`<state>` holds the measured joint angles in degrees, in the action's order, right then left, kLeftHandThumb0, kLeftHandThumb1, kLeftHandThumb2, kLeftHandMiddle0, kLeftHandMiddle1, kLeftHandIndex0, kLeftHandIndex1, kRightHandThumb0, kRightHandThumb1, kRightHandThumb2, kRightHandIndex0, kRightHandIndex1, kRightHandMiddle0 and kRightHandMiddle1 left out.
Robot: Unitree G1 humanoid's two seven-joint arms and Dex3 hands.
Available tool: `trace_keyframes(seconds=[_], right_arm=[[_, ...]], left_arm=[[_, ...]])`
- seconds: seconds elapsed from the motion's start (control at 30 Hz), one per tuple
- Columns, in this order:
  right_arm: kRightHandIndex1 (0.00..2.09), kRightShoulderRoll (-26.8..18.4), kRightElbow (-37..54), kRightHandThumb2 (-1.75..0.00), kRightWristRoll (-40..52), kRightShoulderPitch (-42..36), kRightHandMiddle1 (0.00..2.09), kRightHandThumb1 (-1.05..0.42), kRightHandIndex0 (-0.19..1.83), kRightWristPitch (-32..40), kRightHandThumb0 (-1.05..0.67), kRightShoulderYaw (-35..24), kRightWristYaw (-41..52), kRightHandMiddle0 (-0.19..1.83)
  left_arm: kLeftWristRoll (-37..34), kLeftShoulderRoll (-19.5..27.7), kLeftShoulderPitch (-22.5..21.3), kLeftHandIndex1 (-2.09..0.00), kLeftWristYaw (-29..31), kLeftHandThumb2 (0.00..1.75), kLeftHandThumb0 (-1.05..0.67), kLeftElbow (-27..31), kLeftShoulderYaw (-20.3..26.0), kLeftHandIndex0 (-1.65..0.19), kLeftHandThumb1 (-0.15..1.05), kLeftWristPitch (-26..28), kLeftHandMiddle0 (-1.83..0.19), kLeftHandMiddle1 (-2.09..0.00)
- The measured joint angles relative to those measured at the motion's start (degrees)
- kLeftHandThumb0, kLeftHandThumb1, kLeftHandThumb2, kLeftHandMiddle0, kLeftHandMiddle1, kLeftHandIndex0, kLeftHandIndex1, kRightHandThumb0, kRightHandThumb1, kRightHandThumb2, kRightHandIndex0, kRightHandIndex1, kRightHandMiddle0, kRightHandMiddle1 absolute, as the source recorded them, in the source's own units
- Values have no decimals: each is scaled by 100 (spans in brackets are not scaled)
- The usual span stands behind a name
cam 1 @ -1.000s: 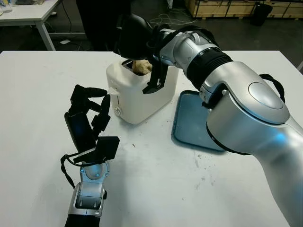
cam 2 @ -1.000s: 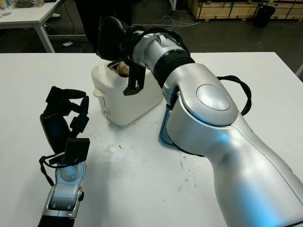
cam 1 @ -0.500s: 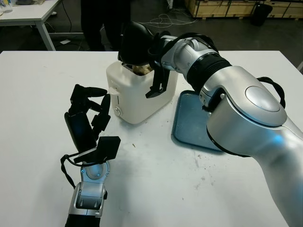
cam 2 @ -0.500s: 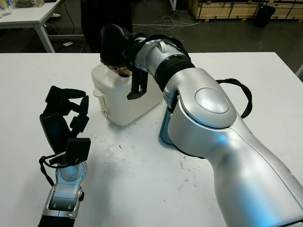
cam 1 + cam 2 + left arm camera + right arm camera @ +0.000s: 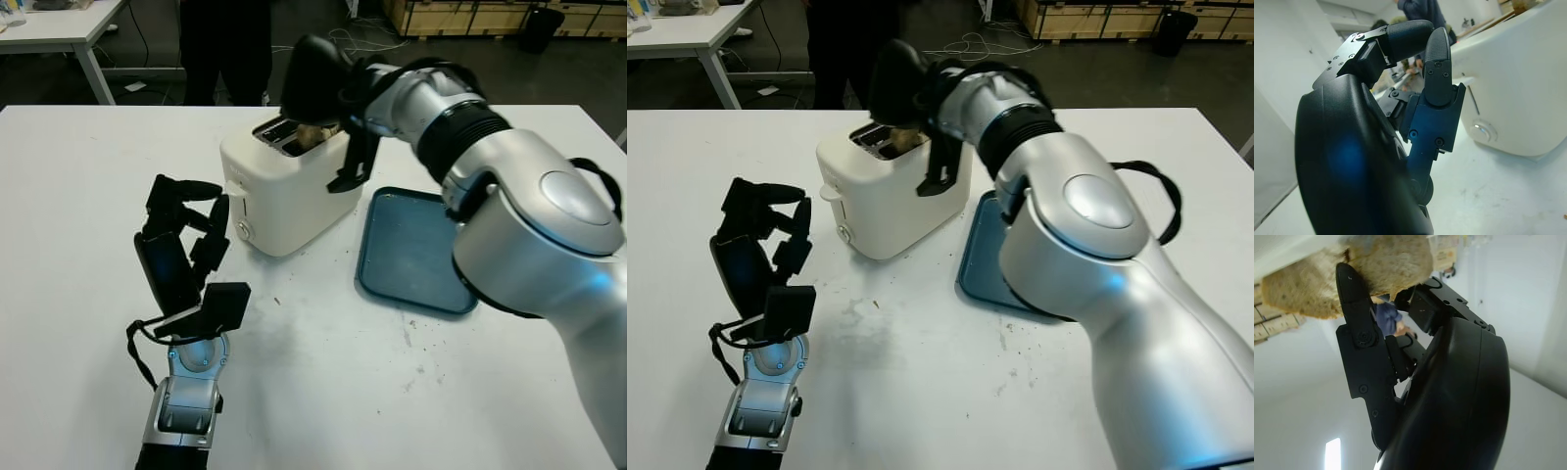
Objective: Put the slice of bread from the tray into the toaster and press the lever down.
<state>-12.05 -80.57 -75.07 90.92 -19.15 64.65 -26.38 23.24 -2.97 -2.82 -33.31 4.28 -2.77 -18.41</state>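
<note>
The white toaster [image 5: 290,196] stands mid-table, its slots open to view on top and its lever [image 5: 233,190] on the end facing my left hand. My right hand [image 5: 331,125] hovers over the toaster's far right end, closing on the slice of bread [image 5: 314,133], which still stands in the slot. The right wrist view has the bread [image 5: 1356,269] pressed against a black finger [image 5: 1359,338]. The blue tray [image 5: 416,250] lies bare to the right of the toaster. My left hand [image 5: 184,240] is closed, raised above the table left of the toaster.
A person in dark clothes [image 5: 225,44] stands behind the table's far edge. Another white table [image 5: 59,24] is at the back left. Crumbs dot the white tabletop [image 5: 323,372] in front of the toaster and tray.
My right hand has moved right and is closing on the bread in the slot, so the toaster's slots now show. The left hand has stayed in place.
</note>
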Motion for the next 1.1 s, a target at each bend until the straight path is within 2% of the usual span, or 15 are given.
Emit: trace_keyframes(seconds=[0.27,0.47,0.6,0.67,0.8,1.0,1.1], right_arm=[[175,-239,1,-36,0,115,175,-92,109,1,-67,8,-297,76],[175,-254,1,-40,35,121,175,-92,107,1,-66,-84,-345,71],[175,-253,1,-39,46,121,175,-92,107,8,-64,-146,-381,75],[175,-252,1,-41,138,121,175,-92,107,19,-64,-302,-285,75],[175,-253,1,-34,540,141,175,-92,104,-8,-60,-755,-126,74],[175,-253,6,-34,740,193,175,-92,107,-93,-58,-1026,-55,77],[175,-251,14,-41,760,200,175,-92,107,-99,-60,-1090,-32,77]], left_arm=[[26,1,-7,-147,-19,27,-44,0,-28,-56,92,38,-76,-175],[18,1,-14,-147,-21,27,-45,0,-52,-57,92,37,-75,-175],[5,1,-14,-148,-20,28,-45,0,-53,-56,92,38,-74,-175],[10,1,-14,-149,-21,28,-45,0,-53,-56,92,42,-75,-175],[4,1,-14,-149,-21,28,-45,0,-52,-56,92,41,-75,-175],[-2,2,-14,-149,-22,28,-45,-2,-52,-55,92,41,-75,-175],[-2,2,-14,-149,-22,28,-45,-4,-52,-55,92,41,-75,-175]])
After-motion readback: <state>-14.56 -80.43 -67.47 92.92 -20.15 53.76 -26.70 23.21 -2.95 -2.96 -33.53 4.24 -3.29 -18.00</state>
